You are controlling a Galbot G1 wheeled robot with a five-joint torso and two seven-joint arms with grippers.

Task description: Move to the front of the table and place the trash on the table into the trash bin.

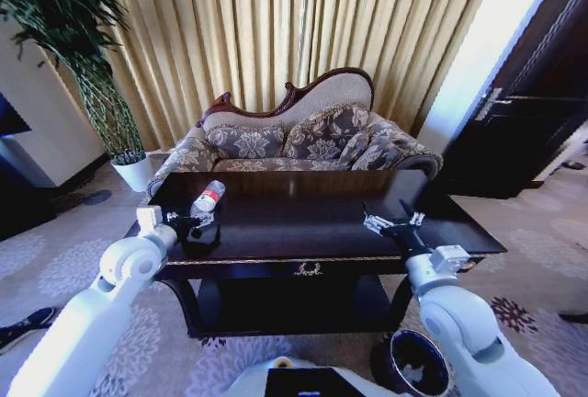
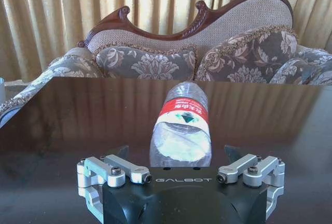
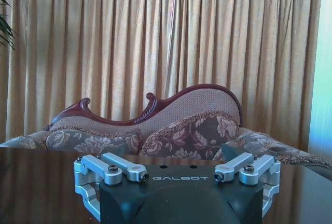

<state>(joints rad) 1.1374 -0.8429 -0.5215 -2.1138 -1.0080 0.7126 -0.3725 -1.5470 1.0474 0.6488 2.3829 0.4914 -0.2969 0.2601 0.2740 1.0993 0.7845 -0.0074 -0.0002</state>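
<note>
Dark, bucket-like and nearest of all, the trash bin (image 1: 412, 363) stands on the carpet below the table's front edge, toward its right end, beside the right arm; I count one bin. Above it the glossy wooden table (image 1: 303, 232) carries both arms. The left pincer (image 1: 192, 223) hovers low over the left end of the top, its fingers spread wide, and in the left wrist view the left pincer (image 2: 179, 156) has the neck end of the plastic bottle (image 2: 181, 128) lying toward its open fingers, not yet pinched. The bottle (image 1: 208, 198) lies on its side just beyond the pincer, toward the table's back left corner, base pointing away toward the sofa; I count one bottle, and I cannot make out any paper scraps on the top. It looks clear, thin-walled and apparently empty, so I judge it light, a little springy under squeeze and prone to roll or skid on the mirror-like surface; the firmest hold would probably be across the body at or just below the red label, with the fingers closing on its rounded sides rather than on the tapering neck. The right pincer (image 1: 393, 223) rests above the right half of the table, near its middle, fingers likewise spread and holding nothing; the right wrist view shows the right pincer (image 3: 179, 159) open over bare wood. Beyond the back edge sits one patterned sofa (image 1: 294, 140) before gold curtains (image 1: 276, 20).
</note>
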